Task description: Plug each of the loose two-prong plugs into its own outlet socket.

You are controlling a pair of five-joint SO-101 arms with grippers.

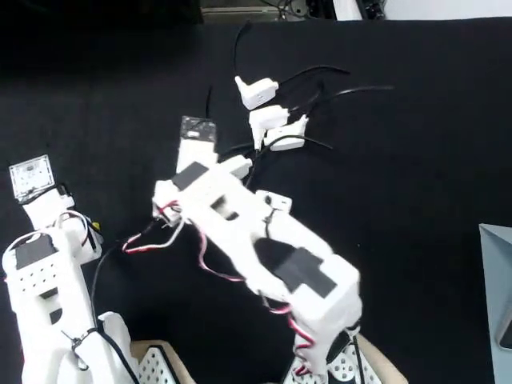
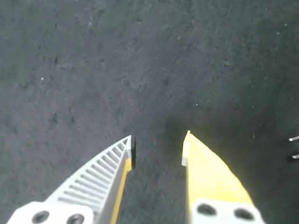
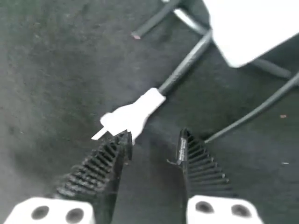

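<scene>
Left end effector (image 2: 159, 144) hung released, jaws apart over the bare black bench (image 2: 93, 70). Right end effector (image 3: 154, 137) likewise released. White two-prong plug (image 3: 131, 116) lay on the bench at one fingertip, ungripped. White outlet sockets (image 1: 268, 118) were clustered beyond.

I have the left arm (image 1: 48, 280) drawn back close to its base, wrist raised. The left gripper (image 2: 159, 140) points downward with its jaws parted: the ribbed grey finger (image 2: 100, 175) on one side, the yellow finger (image 2: 210, 177) on the other, and a plain gap between the tips. The right arm (image 1: 272, 248) stretches far forward from its base, leaning across towards the left arm's side. The right gripper (image 3: 154, 134) hangs low, its two black ribbed fingers (image 3: 96, 170) spread apart.
</scene>
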